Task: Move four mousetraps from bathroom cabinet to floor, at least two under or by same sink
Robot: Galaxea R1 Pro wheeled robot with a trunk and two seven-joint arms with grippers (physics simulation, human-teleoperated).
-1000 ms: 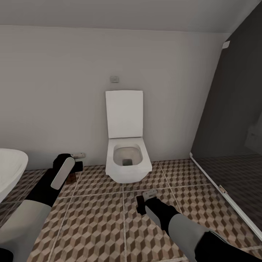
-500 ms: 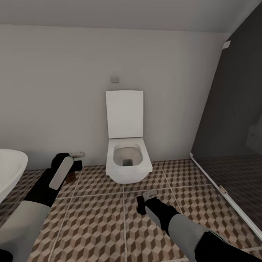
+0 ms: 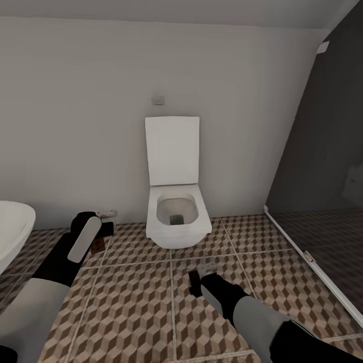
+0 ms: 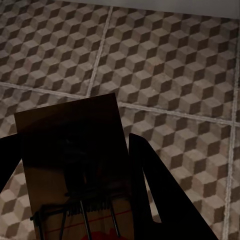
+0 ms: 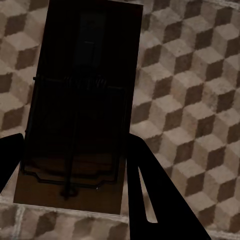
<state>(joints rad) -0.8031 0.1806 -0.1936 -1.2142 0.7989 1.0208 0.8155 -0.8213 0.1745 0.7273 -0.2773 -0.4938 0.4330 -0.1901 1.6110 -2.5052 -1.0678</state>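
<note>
Lowering flat beside the sink (image 3: 12, 227) suits both clenched grippers, left gripper (image 3: 103, 234) and right gripper (image 3: 199, 282), each grasping a mousetrap (image 4: 75, 170) over the bathroom floor (image 3: 136, 302).

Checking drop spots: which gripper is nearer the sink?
Left. The left gripper, holding a mousetrap, is just beyond the sink at the floor's left side. The right gripper, holding another mousetrap, is mid-floor in front of the toilet.
</note>
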